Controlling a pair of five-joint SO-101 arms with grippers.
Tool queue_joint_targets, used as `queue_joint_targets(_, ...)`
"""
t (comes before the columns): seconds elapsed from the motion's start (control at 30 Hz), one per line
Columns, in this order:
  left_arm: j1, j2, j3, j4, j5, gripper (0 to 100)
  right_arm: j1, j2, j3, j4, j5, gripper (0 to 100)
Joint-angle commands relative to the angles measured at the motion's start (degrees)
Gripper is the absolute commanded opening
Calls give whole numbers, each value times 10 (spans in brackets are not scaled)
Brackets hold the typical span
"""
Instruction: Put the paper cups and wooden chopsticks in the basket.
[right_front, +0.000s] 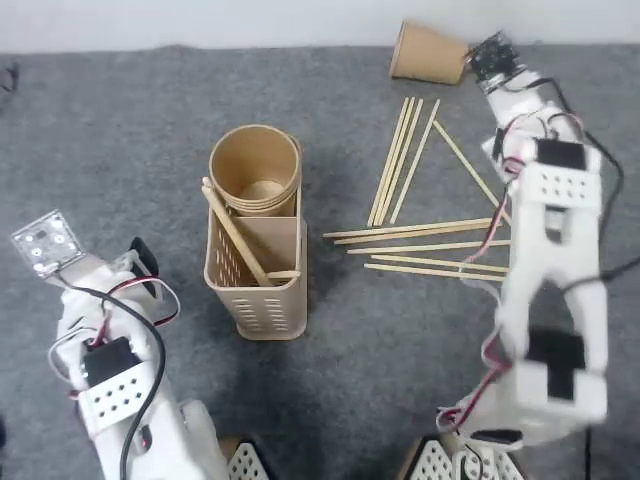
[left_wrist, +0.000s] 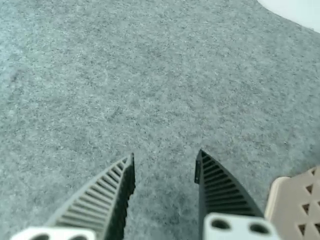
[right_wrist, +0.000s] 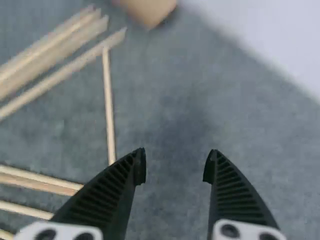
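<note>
Grey felt mat (right_front: 120, 150) covered the table. Your right arm (right_front: 552, 300) was stretched out long toward the far edge. Its right gripper (right_wrist: 175, 165) hung low over bare mat with the fingers spread and nothing between them. Your left arm (right_front: 110, 370) sat folded near its base, well left of the basket. The left gripper (left_wrist: 164, 165) was also spread and empty above the mat.

The beige perforated plastic basket (right_front: 262, 300) stood upright at mid-table. A nested stack of brown paper cups (right_front: 255, 170) sat mouth-up in its far end. Wooden chopsticks leaned diagonally inside the basket, upper tips toward the left arm's side.

A single brown paper cup (right_front: 428, 53) lay on its side at the far edge, just beside the right gripper, long axis roughly along that edge.

Loose wooden chopsticks (right_front: 420, 250) lay flat between the basket and the right arm. One bundle ran near-to-far, one lay diagonal, and the rest pointed crosswise toward the arm.
</note>
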Motion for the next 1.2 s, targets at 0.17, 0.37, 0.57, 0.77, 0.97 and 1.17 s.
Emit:
queue_joint_targets(0.17, 12, -10, -3, -12, -8, 187, -1, 225, -259, 152, 22, 194)
queue_joint_targets(0.37, 35, -10, 1, -12, -44, 187, -2, 377, -426, 240, 21, 194)
queue_joint_targets(0.57, 35, -10, 2, -12, -44, 187, 0, 485, -566, 313, 22, 194)
queue_joint_targets(0.77, 37, -10, 2, -12, -46, 187, -8, 558, -674, 362, 18, 193)
queue_joint_targets(0.97, 37, -10, 3, -12, -46, 187, -6, 633, -724, 363, 23, 5)
queue_joint_targets(1.17, 37, -10, 3, -12, -46, 187, 2, 660, -775, 389, 23, 8)
